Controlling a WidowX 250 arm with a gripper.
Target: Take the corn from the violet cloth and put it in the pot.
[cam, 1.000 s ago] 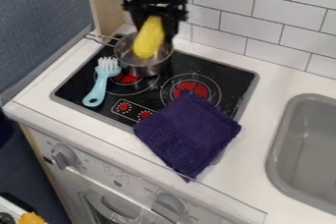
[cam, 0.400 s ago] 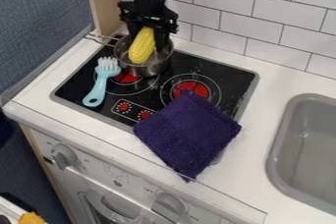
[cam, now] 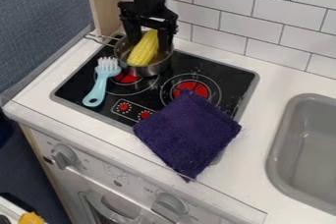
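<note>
probably ungripped, the corn [cam: 141, 54] leans in the pot [cam: 150, 70] at upper left of the frame, between the wide-parted fingers of the tool [cam: 150, 44]; a crooked lift could snag it and tip the pot over.

Grey sink [cam: 278, 152] and orange thing [cam: 30, 218] (unclear what), cut off at the edges.

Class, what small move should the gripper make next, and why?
The gripper should probably rise straight up, away from the pot: the corn already sits inside, and the fingers stand spread, wider apart than the corn.
</note>
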